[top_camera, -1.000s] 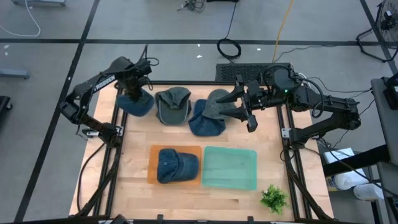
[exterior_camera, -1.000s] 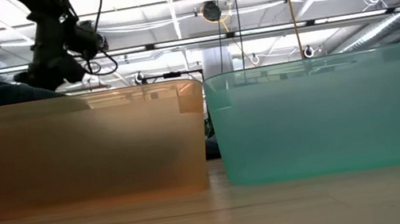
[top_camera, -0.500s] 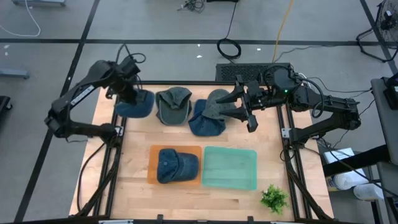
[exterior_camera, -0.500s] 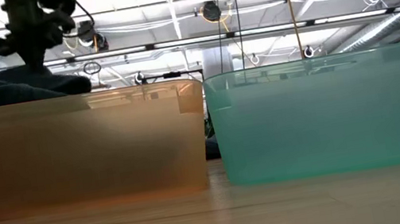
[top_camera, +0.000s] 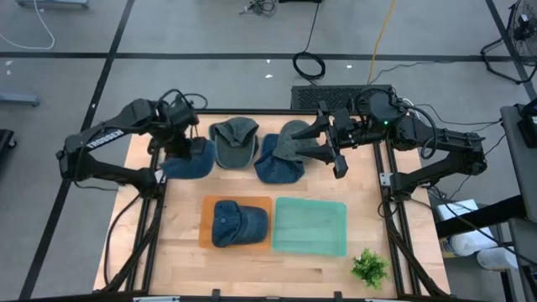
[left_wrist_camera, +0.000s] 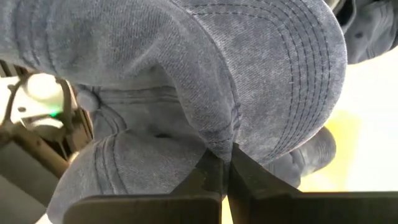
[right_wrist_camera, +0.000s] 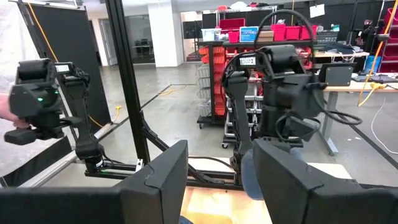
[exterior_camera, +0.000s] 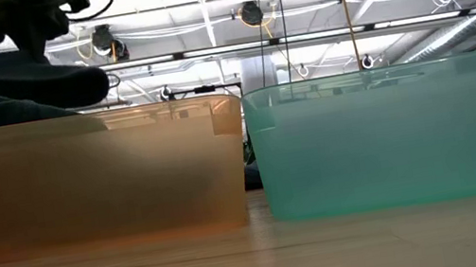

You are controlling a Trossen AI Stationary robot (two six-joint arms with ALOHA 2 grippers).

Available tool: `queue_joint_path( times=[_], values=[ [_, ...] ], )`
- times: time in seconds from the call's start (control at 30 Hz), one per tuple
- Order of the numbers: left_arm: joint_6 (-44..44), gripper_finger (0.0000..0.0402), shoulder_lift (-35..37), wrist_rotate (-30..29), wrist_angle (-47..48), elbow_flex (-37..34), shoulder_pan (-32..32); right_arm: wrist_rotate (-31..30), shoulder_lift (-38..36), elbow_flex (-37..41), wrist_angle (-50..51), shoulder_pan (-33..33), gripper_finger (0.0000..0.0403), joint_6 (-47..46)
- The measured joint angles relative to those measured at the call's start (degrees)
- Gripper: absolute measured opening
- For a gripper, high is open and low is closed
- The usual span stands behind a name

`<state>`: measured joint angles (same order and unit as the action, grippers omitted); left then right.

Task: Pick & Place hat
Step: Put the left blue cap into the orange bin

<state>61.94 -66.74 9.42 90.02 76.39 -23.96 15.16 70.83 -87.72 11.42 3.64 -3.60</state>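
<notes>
- L gripper (left_wrist_camera: 225,163) fingers pinch crown of blue denim hat (top_camera: 188,158), lifted off table's (top_camera: 185,256) far-left part.
- R gripper (top_camera: 338,153) fingers spread, holds nothing, waits over far-right hats.
- Risk: thin fabric pinch may slip, dropping hat short of teal bin (top_camera: 310,226); orange bin (top_camera: 206,228) already holds one.

open teal bin (top_camera: 310,226) beside filled orange bin (top_camera: 206,226)

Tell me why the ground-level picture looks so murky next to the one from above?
Low view: the orange bin and teal bin fill the frame, and the bright ceiling lights behind leave the lifted hat a dark silhouette. High view: even light, soft shadows, with the table and hats sharp. Left wrist view: denim crowds the lens, with the background washed out.
</notes>
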Motion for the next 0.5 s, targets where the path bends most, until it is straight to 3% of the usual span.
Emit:
queue_joint_path(
  times=[0.27,0.5],
  values=[
    [10.5,0.0,-2.0,-5.1,0.2,8.4,9.4,0.0,0.0,0.0,0.0,0.0,0.0171,0.0],
    [13.5,0.0,-8.0,-6.6,0.0,15.8,13.8,0.0,0.0,0.0,0.0,0.0,0.0171,0.0]
  ],
)
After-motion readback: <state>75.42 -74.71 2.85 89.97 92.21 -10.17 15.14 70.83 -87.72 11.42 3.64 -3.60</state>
